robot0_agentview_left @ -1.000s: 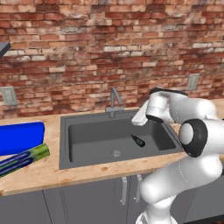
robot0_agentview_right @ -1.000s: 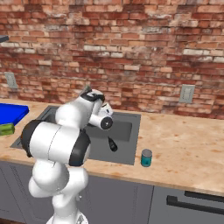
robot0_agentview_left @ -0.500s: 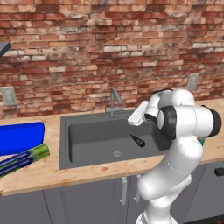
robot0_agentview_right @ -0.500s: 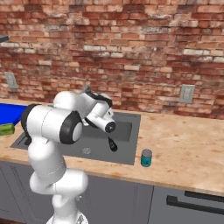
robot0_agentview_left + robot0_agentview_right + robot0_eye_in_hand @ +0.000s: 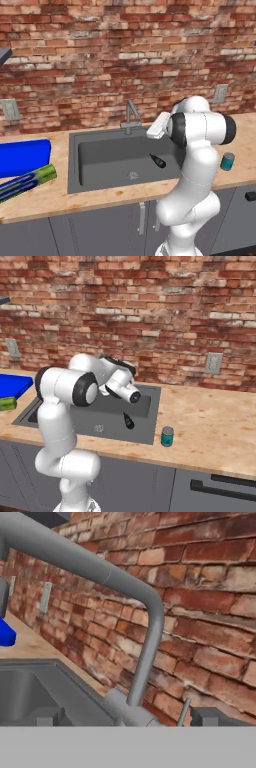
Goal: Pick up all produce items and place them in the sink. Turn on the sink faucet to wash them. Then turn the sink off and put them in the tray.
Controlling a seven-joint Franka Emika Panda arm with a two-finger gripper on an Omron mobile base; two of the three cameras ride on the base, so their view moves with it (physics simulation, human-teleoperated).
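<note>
The sink (image 5: 100,160) holds the small dark produce item (image 5: 158,161) near its right wall. The faucet (image 5: 125,597), rigid thin metal, looks best nudged at its lever. The gripper (image 5: 127,724) gapes wide, empty.

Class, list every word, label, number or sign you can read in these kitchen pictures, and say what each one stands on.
No readable text anywhere.
Striped box: green and blue bands, no letters to be made out.
Teal can: any label is too small to read.
Wall plates: blank.
Tray: plain blue.
</note>
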